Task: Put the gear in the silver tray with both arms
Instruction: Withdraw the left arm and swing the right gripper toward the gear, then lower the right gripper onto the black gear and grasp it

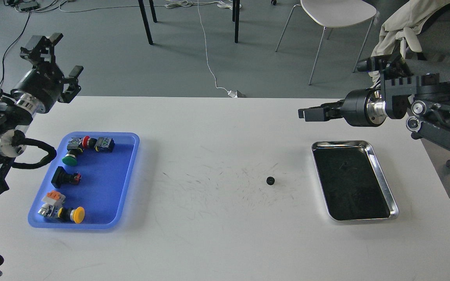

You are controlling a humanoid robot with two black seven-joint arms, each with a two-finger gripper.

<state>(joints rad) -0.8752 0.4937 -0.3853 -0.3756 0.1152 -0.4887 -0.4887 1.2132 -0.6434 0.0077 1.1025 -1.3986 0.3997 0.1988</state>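
Observation:
A small black gear (270, 180) lies on the white table (225, 234), a little left of the silver tray (383, 180). The tray is shiny, with a raised rim and a dark bottom with nothing in it. My right gripper (306, 114) points left and hovers above the table, behind the tray's far left corner and well above the gear. Its fingers look like one dark bar, so I cannot tell them apart. My left gripper (44, 40) is raised beyond the table's far left corner, its fingers apart and holding nothing.
A blue plastic tray (125, 175) at the left holds several push buttons and switches. Behind the table stand a white chair (336, 11), table legs and floor cables. A chair draped with cloth (404, 23) stands at the far right.

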